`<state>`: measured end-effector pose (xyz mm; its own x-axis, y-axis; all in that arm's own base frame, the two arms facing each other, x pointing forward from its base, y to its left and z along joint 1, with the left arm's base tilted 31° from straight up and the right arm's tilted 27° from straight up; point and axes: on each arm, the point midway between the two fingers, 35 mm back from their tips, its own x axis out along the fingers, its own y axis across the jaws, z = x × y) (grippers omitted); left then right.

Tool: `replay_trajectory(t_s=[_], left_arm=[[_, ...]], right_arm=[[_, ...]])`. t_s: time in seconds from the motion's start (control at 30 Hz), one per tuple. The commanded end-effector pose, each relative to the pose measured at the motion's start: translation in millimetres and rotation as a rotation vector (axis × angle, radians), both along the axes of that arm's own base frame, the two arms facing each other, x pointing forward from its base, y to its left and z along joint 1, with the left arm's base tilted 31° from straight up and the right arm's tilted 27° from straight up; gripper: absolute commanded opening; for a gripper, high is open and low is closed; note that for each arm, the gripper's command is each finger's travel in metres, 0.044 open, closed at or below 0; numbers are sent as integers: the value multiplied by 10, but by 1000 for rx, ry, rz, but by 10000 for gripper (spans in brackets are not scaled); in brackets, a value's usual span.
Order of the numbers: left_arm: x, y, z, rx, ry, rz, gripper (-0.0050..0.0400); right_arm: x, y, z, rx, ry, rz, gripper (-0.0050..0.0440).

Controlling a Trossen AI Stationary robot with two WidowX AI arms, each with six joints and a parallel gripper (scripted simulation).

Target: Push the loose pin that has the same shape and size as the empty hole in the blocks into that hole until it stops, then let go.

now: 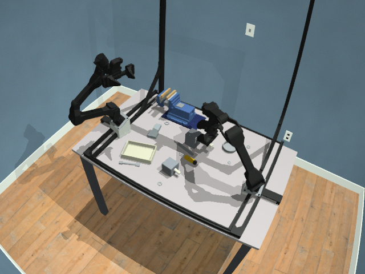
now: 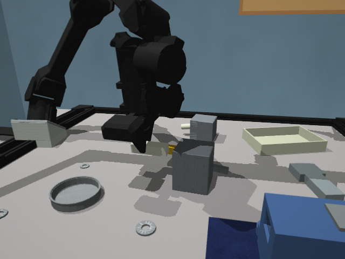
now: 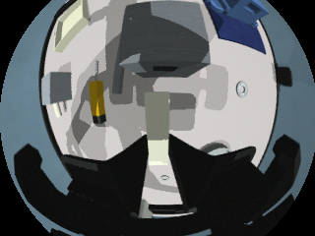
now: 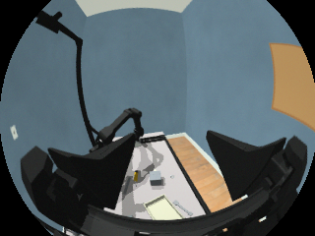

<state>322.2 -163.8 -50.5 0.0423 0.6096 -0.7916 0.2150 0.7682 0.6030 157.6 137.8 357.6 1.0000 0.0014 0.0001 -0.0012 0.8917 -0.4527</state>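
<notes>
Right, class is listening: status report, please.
Left fingers shut on pale pin, short of dark block. Right fingers open, raised. Nothing visible between pin and hole.

Level pale pin [image 1: 210,145] [image 2: 153,148] [image 3: 157,117] near gray block [image 1: 190,138] [image 2: 191,171] [image 3: 164,36]

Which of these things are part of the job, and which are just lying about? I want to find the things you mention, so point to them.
Part of the job:
- pale pin [image 2: 150,148] [image 3: 157,115]
- dark block with the empty hole [image 1: 191,138] [image 2: 192,171] [image 3: 164,36]
- left hand [image 3: 158,140]

Just lying about:
- screwdriver [image 1: 190,159] [image 3: 97,98]
- cream tray [image 1: 138,160] [image 2: 292,147]
- round dish [image 1: 228,150] [image 2: 75,204]
</notes>
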Motion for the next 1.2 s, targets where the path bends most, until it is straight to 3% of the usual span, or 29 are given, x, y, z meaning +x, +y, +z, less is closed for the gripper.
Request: replay_trajectory(t_s=[0.0, 1.17], left_arm=[[31, -7, -33, 1, -1, 2, 0], [215, -50, -186, -11, 1, 3, 0]], right_arm=[[-1, -3, -1, -2, 0, -1, 400], [-1, -3, -1, -2, 0, -1, 400]])
